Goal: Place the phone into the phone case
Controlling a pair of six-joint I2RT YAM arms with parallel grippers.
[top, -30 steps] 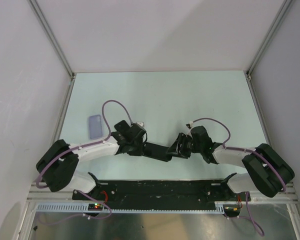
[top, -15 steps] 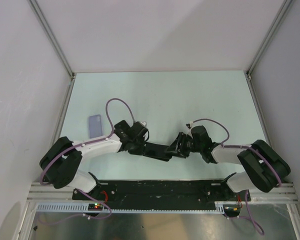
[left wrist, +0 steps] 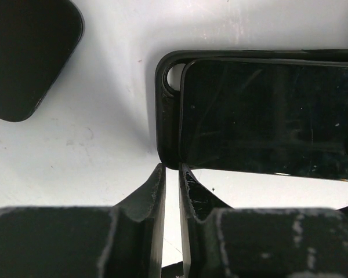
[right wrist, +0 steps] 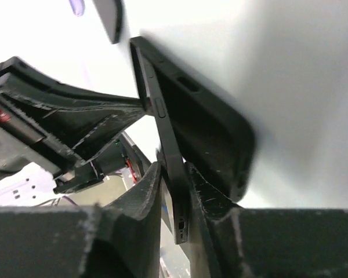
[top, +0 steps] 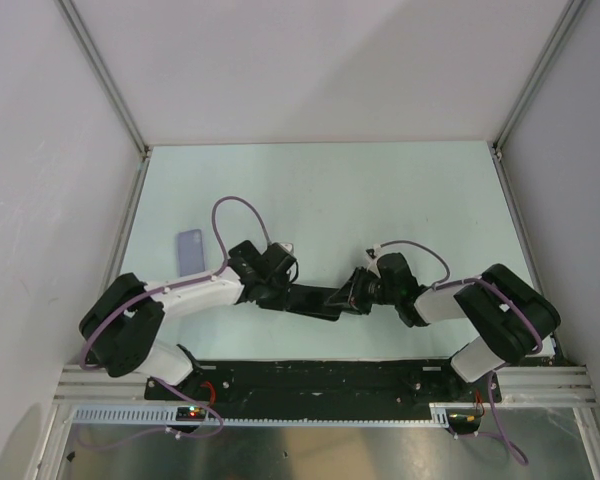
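Pinching the black phone edge-on, my right gripper is clamped on it. The phone leans against the open black phone case, meeting it at the far end. My left gripper is closed on the case's rim, over the pale table.

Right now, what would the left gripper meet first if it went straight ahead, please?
The phone case: its near rim sits between the fingertips of the left gripper, with the phone just beyond.
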